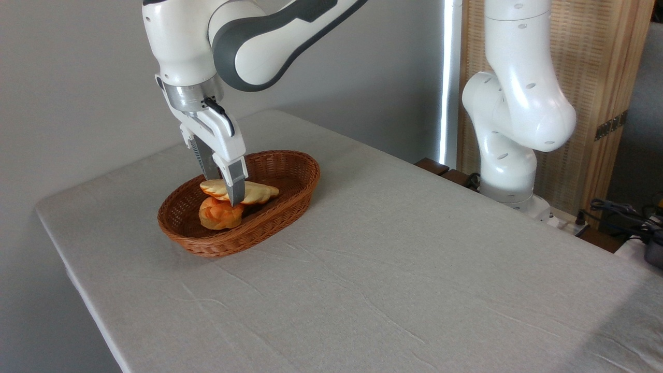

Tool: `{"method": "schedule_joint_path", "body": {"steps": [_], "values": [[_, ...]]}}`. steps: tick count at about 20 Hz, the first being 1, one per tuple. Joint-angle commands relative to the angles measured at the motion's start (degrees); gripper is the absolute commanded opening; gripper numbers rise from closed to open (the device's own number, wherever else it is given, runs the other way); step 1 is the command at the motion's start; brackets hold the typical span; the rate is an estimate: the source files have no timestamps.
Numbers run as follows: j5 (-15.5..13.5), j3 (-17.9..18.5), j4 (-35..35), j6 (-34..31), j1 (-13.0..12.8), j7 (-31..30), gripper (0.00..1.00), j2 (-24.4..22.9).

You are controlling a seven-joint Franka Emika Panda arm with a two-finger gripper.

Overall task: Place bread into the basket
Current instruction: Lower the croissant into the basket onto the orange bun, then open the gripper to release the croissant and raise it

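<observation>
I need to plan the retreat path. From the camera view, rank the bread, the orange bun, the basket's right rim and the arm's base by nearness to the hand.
1. Bread: between the fingers of the hand, inside the basket.
2. Orange bun: just below the fingertips.
3. Basket's right rim: to the right.
4. Arm's base: far right, at the table's edge.

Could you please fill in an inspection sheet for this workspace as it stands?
Surface: table under a wrinkled pale cloth.
Job's things: bread inside the basket, lying partly on an orange bun.
Clutter: nothing seen.
Grippers: pincer lowered into the basket, fingers either side of the bread; whether it grips is unclear.
Cables: dark cables at the right edge, off the table.
Surroundings: grey wall, wooden screen behind the arm's base.
</observation>
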Motion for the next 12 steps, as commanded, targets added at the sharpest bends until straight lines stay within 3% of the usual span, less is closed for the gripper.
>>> {"method": "schedule_joint_path", "body": {"steps": [1,4,7,12], "values": [[0.09,0.12,2.58,0.18,0.16,-1.85,1.0,0.09],[0.0,0.73,5.05,-0.52,0.34,-5.97,1.0,-0.43],[0.0,1.43,6.54,-2.19,0.95,-6.16,1.0,-1.23],[0.61,9.15,8.22,-6.67,0.95,-4.76,1.0,-3.07]]}}
